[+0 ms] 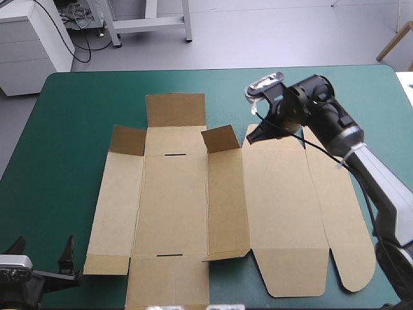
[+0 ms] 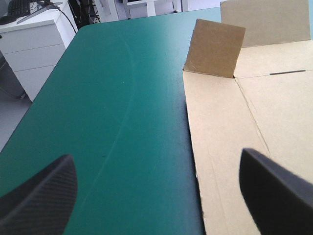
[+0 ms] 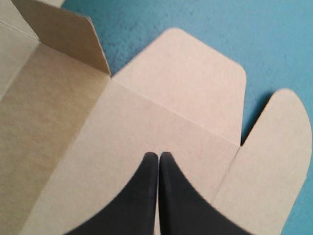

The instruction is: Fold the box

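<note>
One brown box [image 1: 174,206] is lying unfolded and nearly flat across the middle of the teal-green table [image 1: 71,129]. Two small flaps on its far side are standing upright: a left flap [image 1: 127,140] at the far left corner and a middle flap [image 1: 219,139] right of the centre panel. Two narrow slots are showing in that panel, a far slot [image 1: 173,154] and a near slot [image 1: 171,256].

Two claws are in view. The right claw [image 1: 253,135] is moving well above the far edge of the box's right-hand panel, its two black fingers [image 3: 142,196] closed tip to tip over the board. The left claw [image 1: 44,248] is hovering at the table's near left corner, spread wide, just left of the box.
</note>
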Tool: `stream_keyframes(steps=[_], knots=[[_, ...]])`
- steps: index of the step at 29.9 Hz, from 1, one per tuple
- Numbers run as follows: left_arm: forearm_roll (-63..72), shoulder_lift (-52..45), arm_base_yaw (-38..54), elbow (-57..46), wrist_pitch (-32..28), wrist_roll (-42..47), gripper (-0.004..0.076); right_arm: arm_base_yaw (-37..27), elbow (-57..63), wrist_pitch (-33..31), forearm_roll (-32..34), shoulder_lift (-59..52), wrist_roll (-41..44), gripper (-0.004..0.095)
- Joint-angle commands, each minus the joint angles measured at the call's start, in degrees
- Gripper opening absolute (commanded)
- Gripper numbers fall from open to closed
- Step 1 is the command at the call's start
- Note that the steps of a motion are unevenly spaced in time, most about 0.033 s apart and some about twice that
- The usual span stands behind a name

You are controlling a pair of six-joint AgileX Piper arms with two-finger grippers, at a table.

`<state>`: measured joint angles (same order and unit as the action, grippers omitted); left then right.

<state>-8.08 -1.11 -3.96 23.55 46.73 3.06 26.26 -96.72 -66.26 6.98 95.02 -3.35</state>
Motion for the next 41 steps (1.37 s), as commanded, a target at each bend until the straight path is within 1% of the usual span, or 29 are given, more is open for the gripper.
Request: stream_keyframes(steps=[1,3,6,10,11,15,18,19,21,24,28,30,33,38,41], knots=[[0.2,0.4,-0.1,1.2,-4.1,1.3,0.0643,-1.7,7.4,4.9,0.5,-9.0,0.5,-0.0019],[0.3,2.5,-0.1,1.8,-4.2,1.7,0.0643,-2.0,11.8,6.5,0.1,-12.2,1.6,-0.0019],[0.7,8.7,-0.1,4.8,-4.2,1.7,0.0643,-2.0,18.2,9.1,0.0,-17.0,2.9,-0.0019],[0.8,21.3,-0.1,12.1,-3.8,1.7,0.0643,-2.0,26.5,12.8,0.0,-23.2,3.9,-0.0019],[1.1,24.8,-0.1,14.4,-3.0,2.0,0.0643,-2.0,28.8,13.9,0.0,-24.9,4.6,-0.0019],[2.7,37.8,-0.1,23.0,4.0,2.9,0.0643,-2.0,37.6,19.4,0.0,-31.9,4.8,-0.0019],[5.0,45.7,-0.1,27.4,7.4,0.4,0.0643,-2.0,43.1,21.9,0.0,-36.6,5.0,-0.0019],[6.3,48.0,-0.1,28.4,7.7,-1.0,0.0643,-2.0,44.3,22.2,0.0,-37.8,5.0,-0.0019],[8.8,51.3,-0.1,29.3,7.3,-3.4,0.0643,-2.0,46.9,22.9,0.0,-40.7,5.0,-0.0019],[9.8,55.5,-0.1,29.5,7.4,-3.6,0.0643,-2.0,49.6,23.6,0.0,-44.7,5.0,-0.0019],[10.6,59.7,0.2,29.5,9.8,-6.0,0.0643,-2.0,51.6,24.0,0.0,-49.0,5.0,-0.0019],[12.5,61.9,1.9,29.5,11.3,-7.7,0.0643,-2.0,52.8,24.0,0.0,-51.4,5.3,-0.0019],[20.7,66.0,9.1,29.5,12.9,-13.7,0.0643,-2.0,53.9,24.0,-0.4,-54.9,5.8,-0.0019],[38.2,72.3,23.7,29.5,15.2,-27.5,0.0643,-2.0,56.2,24.9,-1.4,-59.6,5.8,-0.0019],[45.6,76.4,28.1,29.5,18.5,-34.6,0.0643,-2.0,57.9,25.1,-1.4,-61.4,5.8,-0.0019]])
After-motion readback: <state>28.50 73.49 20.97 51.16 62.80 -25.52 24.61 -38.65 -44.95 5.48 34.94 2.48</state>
